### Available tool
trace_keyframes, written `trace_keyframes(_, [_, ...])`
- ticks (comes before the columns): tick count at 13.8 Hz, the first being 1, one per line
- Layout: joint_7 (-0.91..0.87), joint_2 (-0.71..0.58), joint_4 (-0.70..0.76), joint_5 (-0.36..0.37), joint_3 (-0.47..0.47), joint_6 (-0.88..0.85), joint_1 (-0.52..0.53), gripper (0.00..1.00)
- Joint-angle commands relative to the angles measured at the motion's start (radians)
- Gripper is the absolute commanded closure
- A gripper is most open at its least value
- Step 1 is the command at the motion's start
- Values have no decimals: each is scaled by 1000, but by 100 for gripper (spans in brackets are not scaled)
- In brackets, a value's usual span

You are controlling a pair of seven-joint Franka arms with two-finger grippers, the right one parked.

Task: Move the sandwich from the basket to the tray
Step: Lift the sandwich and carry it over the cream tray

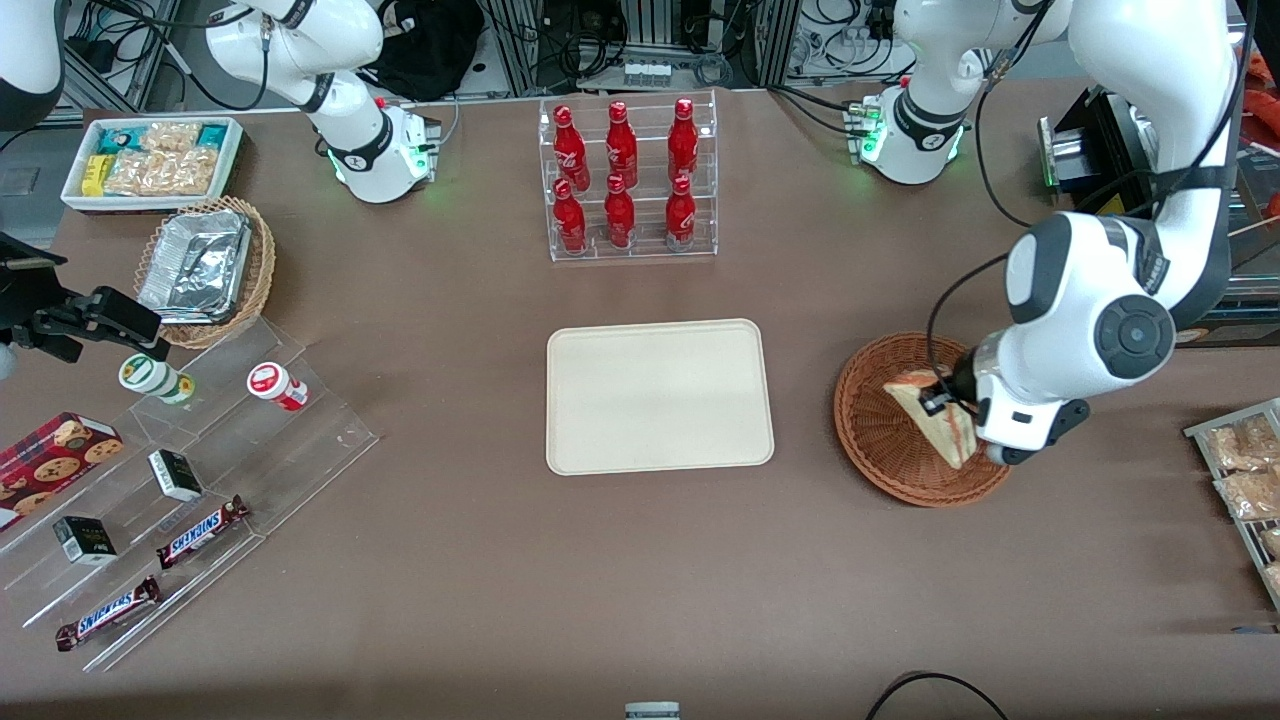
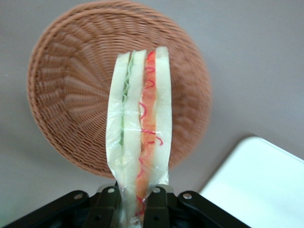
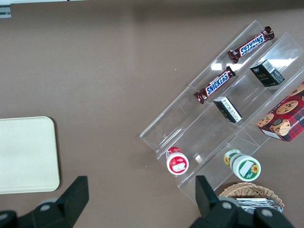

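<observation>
My left gripper (image 1: 945, 402) is shut on the sandwich (image 1: 932, 418), a pale bread wedge in clear wrap with red-orange and green filling. It holds the sandwich over the round reddish-brown basket (image 1: 880, 440), which has nothing else in it. In the left wrist view the sandwich (image 2: 140, 118) stands out from between the black fingers (image 2: 107, 205) of the gripper (image 2: 137, 202), with the basket (image 2: 71, 95) below it and a corner of the tray (image 2: 261, 185) beside that. The cream tray (image 1: 660, 395) lies bare at mid-table, beside the basket toward the parked arm's end.
A clear rack of red bottles (image 1: 625, 180) stands farther from the camera than the tray. At the parked arm's end are a stepped acrylic stand with snacks (image 1: 190, 480), a tan basket of foil containers (image 1: 205, 270) and a white snack box (image 1: 150, 160). Snack packets (image 1: 1245, 470) lie at the working arm's end.
</observation>
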Motion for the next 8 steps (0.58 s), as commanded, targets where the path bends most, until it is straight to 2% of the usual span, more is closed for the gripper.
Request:
trace_keyframes(1, [-17,46,63,-2,2,-21,-141,89])
trace_keyframes(3, [-27,100,112,3,2,-16,-247,89])
trace_keyframes(8, [-44,256,255,2,2,-10,-396,87])
